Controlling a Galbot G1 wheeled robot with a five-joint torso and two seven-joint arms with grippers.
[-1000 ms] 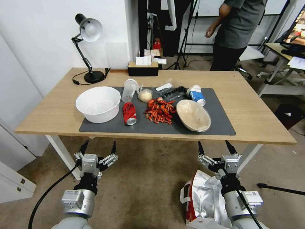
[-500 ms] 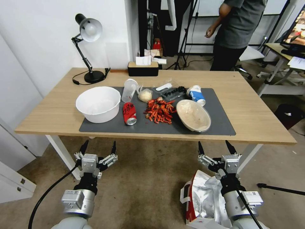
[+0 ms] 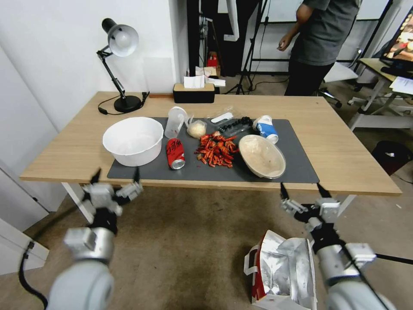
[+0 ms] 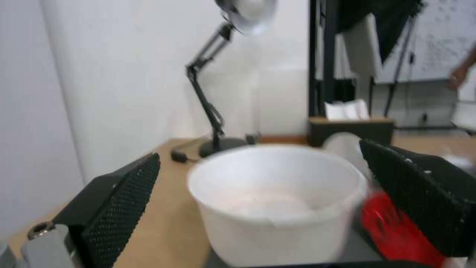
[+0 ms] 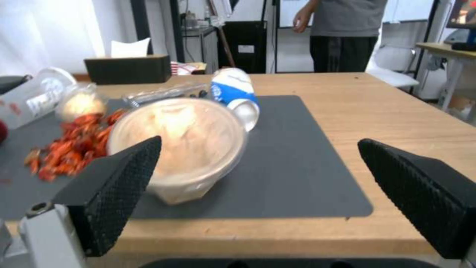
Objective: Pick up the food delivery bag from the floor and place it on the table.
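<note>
On the brownish-grey stained floor (image 3: 202, 241), just ahead of the robot on its right side, the large white paper food delivery bag (image 3: 282, 271) with red side panels and silver foil lining is standing open-mouthed, not yet gripped, so you are looking at the approach step before any pickup. Your right pincer (image 3: 303, 192) is hanging above and just beyond the bag, near the front edge of the light-wood bench (image 3: 344, 146), its fingers spread apart and holding nothing. Your left pincer (image 3: 115, 175) is hovering at the bench's near-left edge, also spread and empty. By my judgement the next move calls for lowering the right pincer to the bag's rim or a white strap handle. From the head view you are getting bag and floor; the right wrist view is giving you the dark grey mat (image 5: 297, 163) instead, and the left wrist view the white round bowl (image 4: 277, 201).
</note>
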